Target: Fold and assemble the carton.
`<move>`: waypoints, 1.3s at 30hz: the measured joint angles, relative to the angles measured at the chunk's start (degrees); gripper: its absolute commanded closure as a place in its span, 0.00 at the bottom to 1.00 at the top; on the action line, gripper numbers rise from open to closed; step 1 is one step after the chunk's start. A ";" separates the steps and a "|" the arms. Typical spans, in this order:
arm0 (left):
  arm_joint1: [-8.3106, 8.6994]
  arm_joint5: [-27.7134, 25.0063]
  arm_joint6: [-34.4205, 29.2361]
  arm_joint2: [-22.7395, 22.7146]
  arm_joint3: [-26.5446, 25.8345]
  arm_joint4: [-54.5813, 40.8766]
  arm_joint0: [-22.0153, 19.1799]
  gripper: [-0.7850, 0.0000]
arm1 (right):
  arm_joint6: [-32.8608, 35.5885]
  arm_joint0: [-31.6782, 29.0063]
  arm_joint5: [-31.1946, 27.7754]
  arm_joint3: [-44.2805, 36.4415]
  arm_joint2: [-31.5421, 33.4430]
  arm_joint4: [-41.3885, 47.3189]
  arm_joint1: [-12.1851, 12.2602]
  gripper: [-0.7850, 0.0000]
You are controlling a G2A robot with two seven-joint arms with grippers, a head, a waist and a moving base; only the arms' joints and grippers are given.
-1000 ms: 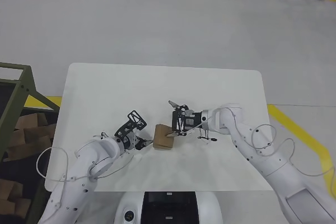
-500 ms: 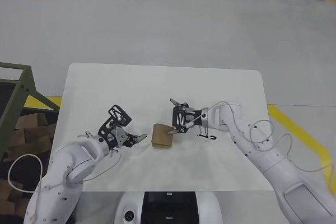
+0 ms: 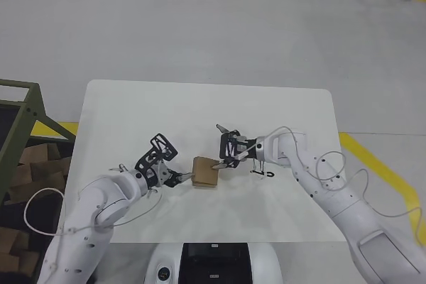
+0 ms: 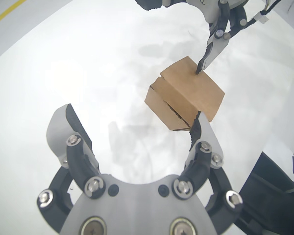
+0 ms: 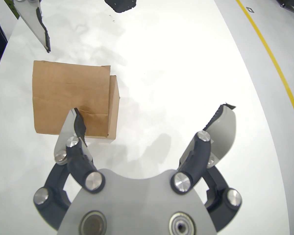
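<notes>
A small brown carton (image 3: 205, 172) rests on the white table (image 3: 128, 106) near the middle, its flaps folded over. My right gripper (image 3: 221, 148) stands open on the carton's right side, and one fingertip (image 5: 76, 116) presses on the carton's (image 5: 68, 94) top face. My left gripper (image 3: 170, 172) is open just left of the carton. In the left wrist view one of its fingertips (image 4: 197, 125) touches the near lower corner of the carton (image 4: 186, 96), and the other finger (image 4: 63, 123) is apart over bare table.
A green-framed bin (image 3: 18, 163) holding several box-shaped brown cartons stands off the table's left edge. Yellow floor tape (image 3: 390, 177) runs past the right side. A small black cable clip (image 3: 261, 172) hangs below the right arm's wrist.
My left gripper swung away to the left, then came back right toward the carton. The right gripper stayed on the carton, which shifted slightly left.
</notes>
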 measured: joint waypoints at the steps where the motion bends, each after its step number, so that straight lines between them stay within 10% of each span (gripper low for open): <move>1: -0.02 0.02 -0.20 0.59 0.39 0.16 -0.45 0.00 | -0.09 0.08 -0.10 0.13 -0.04 0.00 -0.05 0.00; 39: 0.30 1.27 -0.91 5.63 4.03 0.26 -5.35 0.00 | -3.92 0.84 -1.30 2.32 -0.33 -0.64 -0.94 0.00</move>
